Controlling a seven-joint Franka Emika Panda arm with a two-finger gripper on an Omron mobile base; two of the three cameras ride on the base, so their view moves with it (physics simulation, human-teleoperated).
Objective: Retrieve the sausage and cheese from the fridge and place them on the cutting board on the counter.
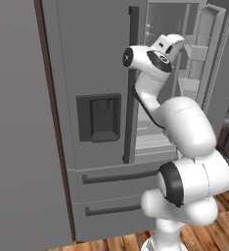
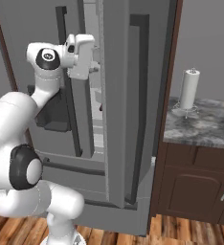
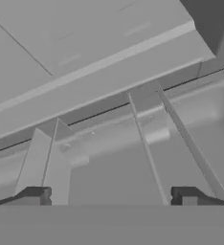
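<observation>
So the fridge [image 1: 97, 117] takes up most of the left base view, dispenser recess [image 1: 99, 116] at middle left, two drawers along the bottom, and its right door swung open at the upper right. The gripper [image 3: 114, 194] is up at that opening with nothing in it: in the hand view the two tips sit far apart at the bottom edge, jaws about as wide as they go. Ahead of them I just see grey shelves [image 3: 133, 119] and bins, no sausage or cheese I can pick out, so I can't say which way either lies from the jaws or how the sausage is lying. In the right base view there's a small dark red bit at mid-height inside the fridge, too small to call. Far right, the counter [image 2: 205, 127] has a paper towel roll [image 2: 189, 88]; I can't spot the cutting board.
</observation>
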